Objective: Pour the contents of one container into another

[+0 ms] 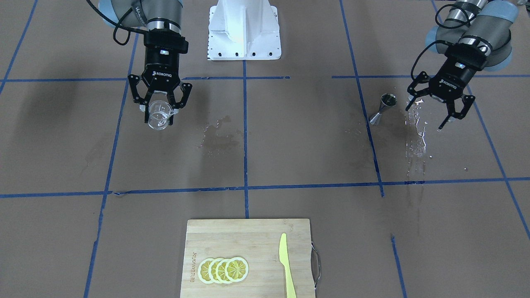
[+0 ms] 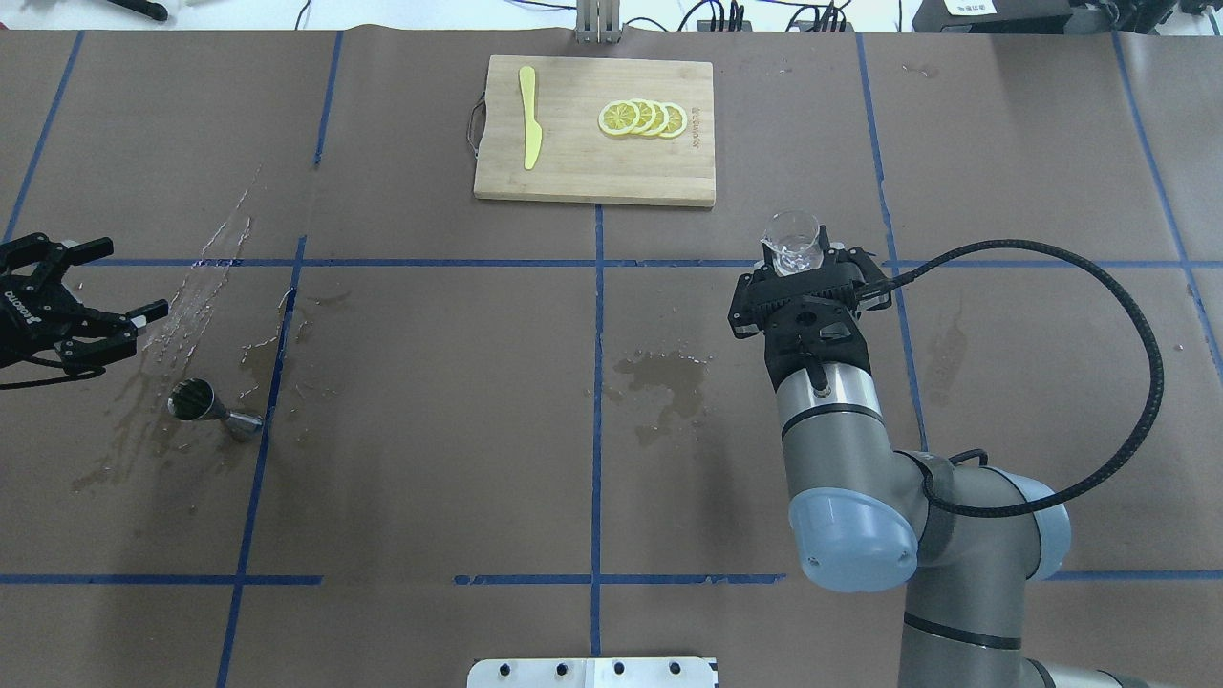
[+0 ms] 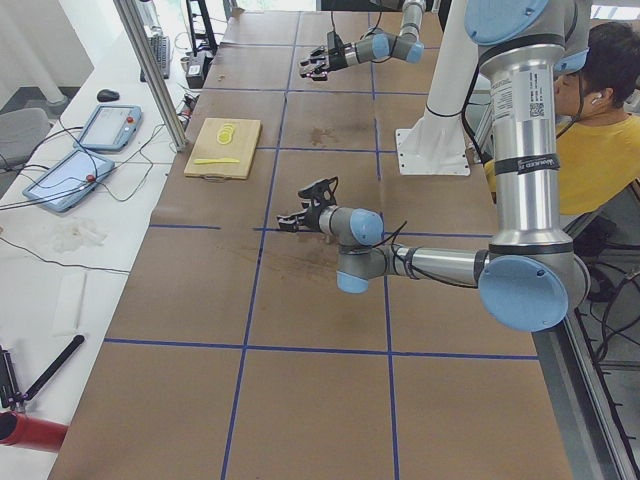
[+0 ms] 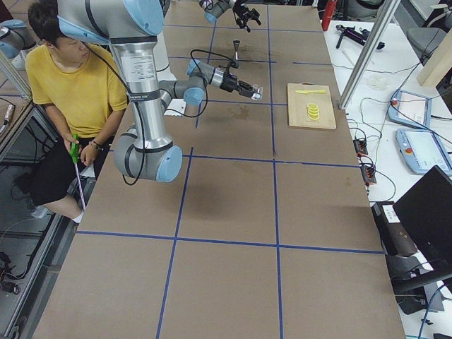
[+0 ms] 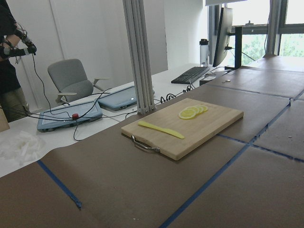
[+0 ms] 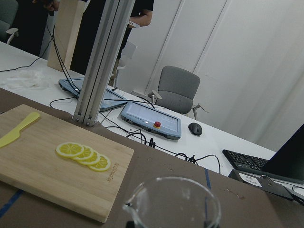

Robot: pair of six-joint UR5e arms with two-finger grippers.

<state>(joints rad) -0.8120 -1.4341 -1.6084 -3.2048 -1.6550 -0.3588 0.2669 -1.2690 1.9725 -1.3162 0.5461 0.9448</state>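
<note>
Glass cup (image 2: 791, 244) upright, mouth up, pinched in right claw (image 1: 160, 120); left claw (image 1: 423, 119) spread near upright jigger (image 1: 383, 109).

Left hand (image 1: 424, 118) spread wide, right hand (image 1: 159, 120) clasping glass cup (image 2: 791, 239), raised

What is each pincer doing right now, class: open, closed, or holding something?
Left pincer: open, empty.
Right pincer: closed on the glass cup.
</note>
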